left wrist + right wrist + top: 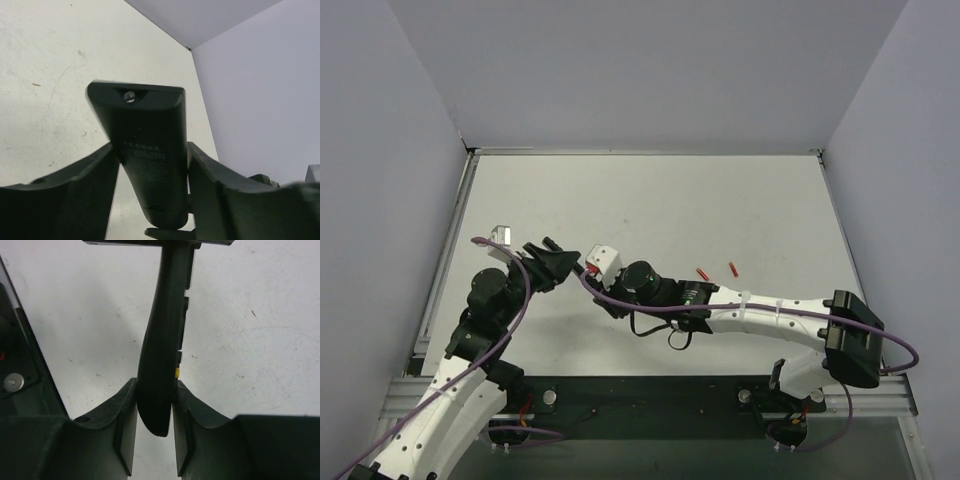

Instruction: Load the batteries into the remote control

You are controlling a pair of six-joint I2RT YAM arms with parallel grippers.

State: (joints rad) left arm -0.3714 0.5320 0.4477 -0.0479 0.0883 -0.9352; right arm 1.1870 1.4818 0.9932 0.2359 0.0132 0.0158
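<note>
The black remote control [150,145] hangs above the table between both grippers. In the left wrist view I see its smooth back with a small screw near the far end. My left gripper [152,167] is opening around its sides. In the right wrist view the remote [162,340] stands edge-on, with buttons and a yellow one on its right side. My right gripper [155,405] is shut on its near end. From above, the left gripper [558,263] and right gripper [588,271] meet, hiding most of the remote. Two red batteries [703,273] [733,268] lie on the table behind the right arm.
The white table [650,200] is boxed in by grey walls at the back and both sides. A metal rail [442,280] runs along its left edge. A black cable loop [675,335] hangs under the right arm's forearm.
</note>
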